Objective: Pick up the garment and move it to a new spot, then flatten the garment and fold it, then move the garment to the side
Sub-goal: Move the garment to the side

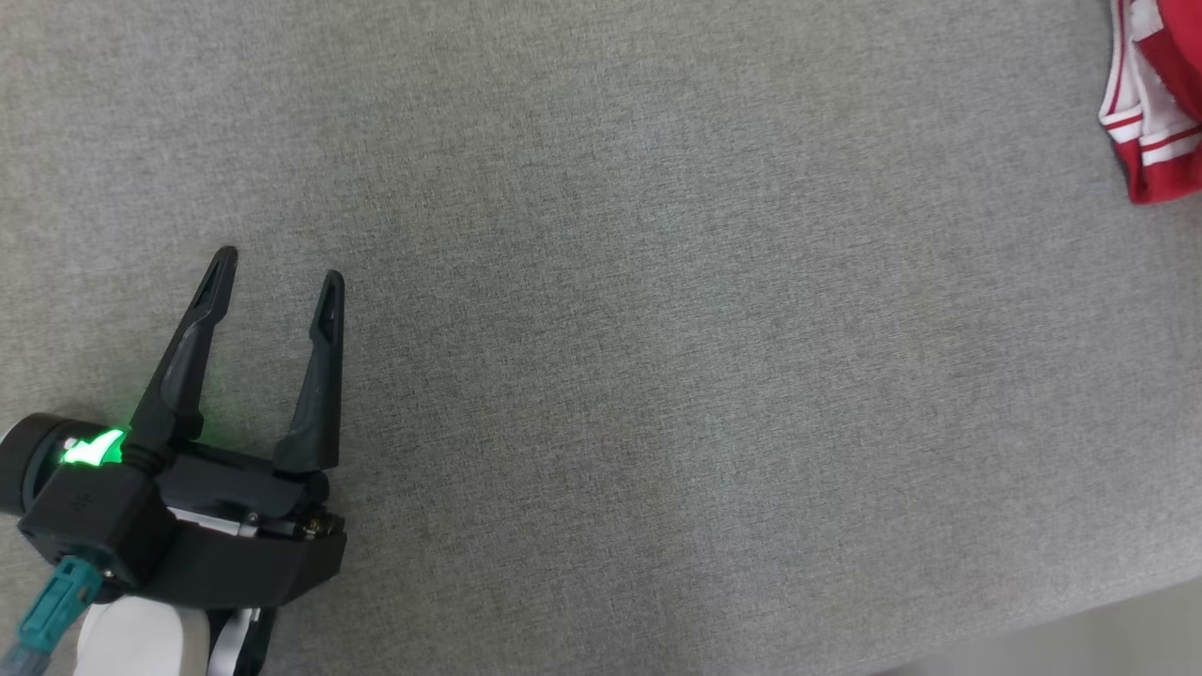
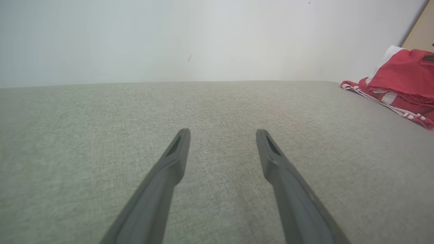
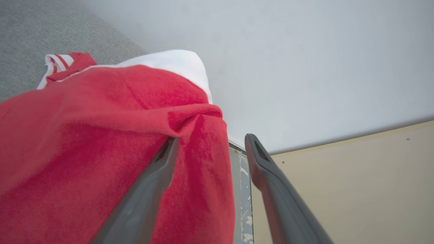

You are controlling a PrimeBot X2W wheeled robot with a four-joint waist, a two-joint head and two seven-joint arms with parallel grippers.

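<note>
Left gripper (image 1: 280, 266) sits at the lower left of the head view over the grey fabric surface (image 1: 657, 357), its 2 fingers spread apart with nothing between them. Garment (image 1: 1150, 103), red with white striped trim, is bunched at the far upper right edge of that view, well apart from the left gripper. In the left wrist view it lies in a heap at the surface's right end near the white wall (image 2: 169, 40). Right gripper (image 3: 212, 137) is right at the garment, fingers apart and not clamped. Red cloth drapes over 1 finger's tip and hangs partly into the gap, while the other finger is bare against a beige panel (image 3: 356, 189).
</note>
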